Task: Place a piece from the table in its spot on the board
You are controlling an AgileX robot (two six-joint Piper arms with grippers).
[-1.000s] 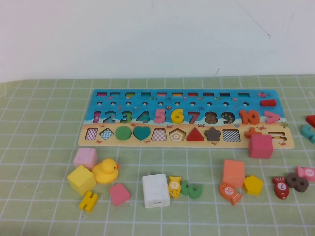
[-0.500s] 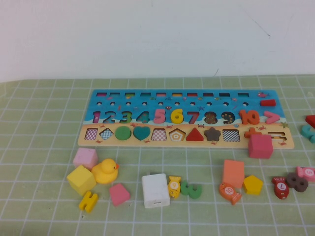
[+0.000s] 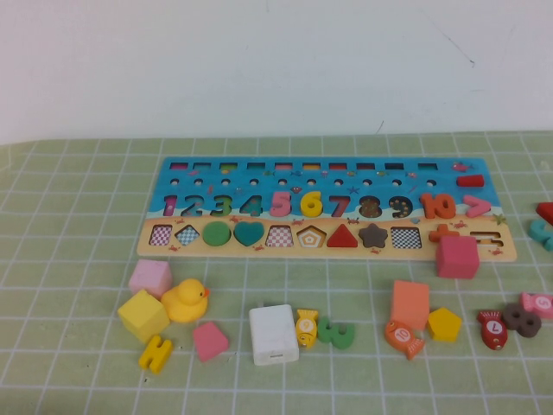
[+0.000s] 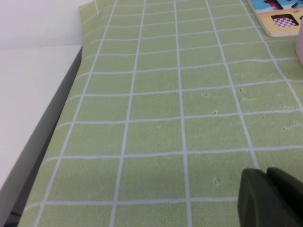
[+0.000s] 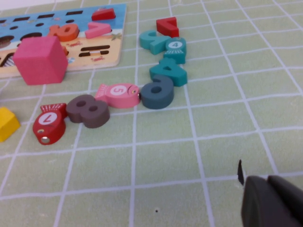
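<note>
Since neither arm reaches into the high view, both seem parked at the near corners, leaving the board (image 3: 324, 212) and the loose pieces free to be surveyed. Only the wrist cameras show the tools. The left gripper (image 4: 270, 198) hangs well above bare green mat, its fingers pressed together, with the board's corner (image 4: 279, 21) well ahead of it. The right gripper (image 5: 272, 203) looks likewise closed and empty; ahead of it lie the brown 8 (image 5: 88, 111), a pink fish (image 5: 118, 95) and teal numbers (image 5: 165, 61) that the high view barely catches. The 8's slot (image 3: 371, 207) looks vacant, so it is probably a candidate.
</note>
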